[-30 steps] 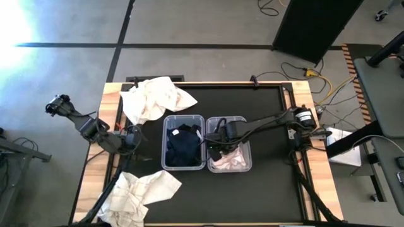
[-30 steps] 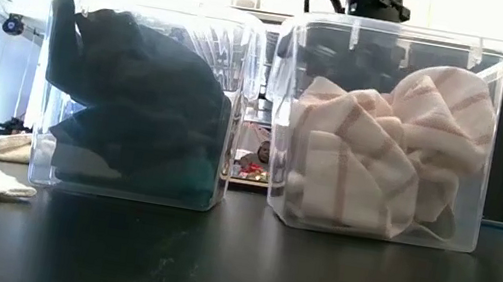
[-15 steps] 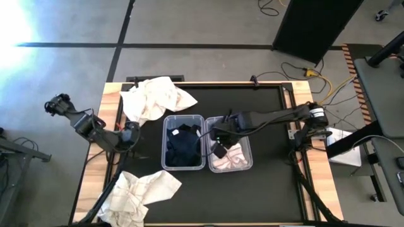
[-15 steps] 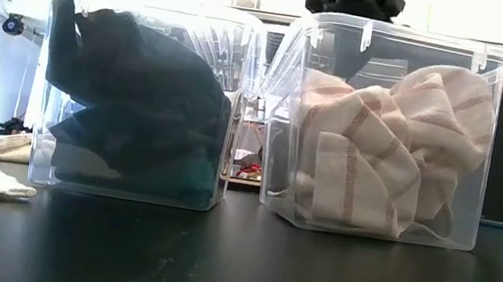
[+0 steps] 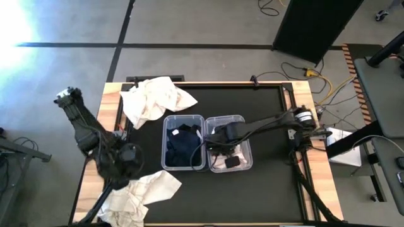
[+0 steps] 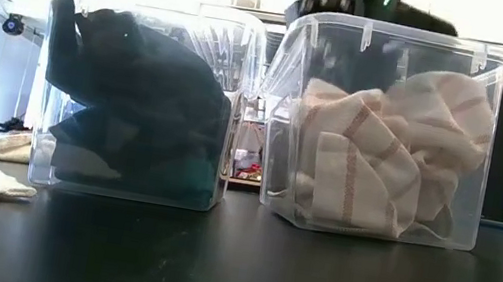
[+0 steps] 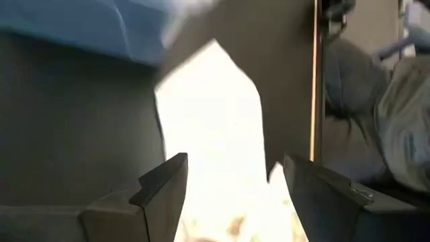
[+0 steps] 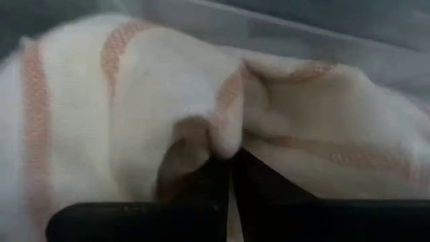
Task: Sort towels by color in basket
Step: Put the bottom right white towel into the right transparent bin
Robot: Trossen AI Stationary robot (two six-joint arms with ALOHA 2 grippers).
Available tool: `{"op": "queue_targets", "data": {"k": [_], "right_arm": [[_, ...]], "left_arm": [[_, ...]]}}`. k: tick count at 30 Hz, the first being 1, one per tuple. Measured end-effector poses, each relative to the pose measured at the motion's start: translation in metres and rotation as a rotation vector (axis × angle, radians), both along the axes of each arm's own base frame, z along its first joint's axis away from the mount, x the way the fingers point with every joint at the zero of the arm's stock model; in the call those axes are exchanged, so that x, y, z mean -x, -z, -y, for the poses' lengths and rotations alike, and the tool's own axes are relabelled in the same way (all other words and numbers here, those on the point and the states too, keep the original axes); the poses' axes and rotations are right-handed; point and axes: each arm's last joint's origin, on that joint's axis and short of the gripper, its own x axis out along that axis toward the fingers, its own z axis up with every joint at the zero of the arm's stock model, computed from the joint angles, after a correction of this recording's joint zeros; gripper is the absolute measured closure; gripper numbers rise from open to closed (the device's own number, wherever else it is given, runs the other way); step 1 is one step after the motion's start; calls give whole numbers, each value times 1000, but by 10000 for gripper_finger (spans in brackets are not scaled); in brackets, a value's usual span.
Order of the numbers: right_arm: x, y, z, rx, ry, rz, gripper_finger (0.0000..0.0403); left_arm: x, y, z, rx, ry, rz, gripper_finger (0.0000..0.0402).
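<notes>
Sorting stands roughly half finished, judging from the table: one heap of pale towels (image 5: pixel 144 194) lies loose at the near left corner and a second pale heap (image 5: pixel 154 99) at the far left corner, neither yet binned. Between them, mid-table, two clear bins sit side by side. The left bin (image 5: pixel 168 157) holds the dark towels (image 5: pixel 183 144); the right bin (image 5: pixel 247 159) holds a cream towel with reddish stripes (image 6: pixel 383 142) (the stripes read clearly through the wall in the low view).

The left gripper (image 7: pixel 232 191) hangs over the table's left edge just beside the near heap, fingers spread and empty, with pale cloth in its wrist view past them. The right gripper (image 5: pixel 230 161) is down inside the right bin, its fingers (image 8: pixel 201 181) drawn together and pressed into a fold of the striped towel; whether cloth is actually pinched between them cannot be told. What appears left is moving both pale heaps into the right bin.
</notes>
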Motion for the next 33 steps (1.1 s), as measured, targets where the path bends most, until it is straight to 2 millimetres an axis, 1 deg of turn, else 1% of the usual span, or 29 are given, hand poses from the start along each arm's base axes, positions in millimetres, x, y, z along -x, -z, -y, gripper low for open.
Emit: {"op": "queue_targets", "data": {"k": [2,6,9,12,13,17,21,23,25,28,31,33], "right_arm": [[-7,19,3,-54,-1,-30,390],[-23,42,7,-75,42,-2,390],[-31,52,5,-108,138,26,390],[-27,58,5,-146,265,-30,390],[-28,58,5,-160,301,-28,390],[-22,45,5,-169,423,-32,390],[-12,32,5,-149,501,-57,390],[-10,30,7,-110,500,-60,390],[-10,33,6,-102,445,-57,390],[-10,43,0,-108,380,-32,390],[-9,53,-8,-118,343,-9,390],[-7,56,-11,-107,336,-6,389]], "left_arm": [[6,5,10,9,2,-35,170],[16,20,21,-10,-78,-42,170],[22,37,27,-19,-137,-106,170],[24,52,29,-54,-167,-146,170],[24,55,29,-68,-168,-152,170],[23,58,31,-99,-163,-155,170],[22,59,31,-102,-167,-152,170],[22,59,32,-99,-171,-152,170],[22,59,33,-92,-172,-152,170],[19,60,38,-74,-154,-141,170],[16,63,45,-79,-106,-118,170],[14,67,50,-108,-76,-110,170]]}}
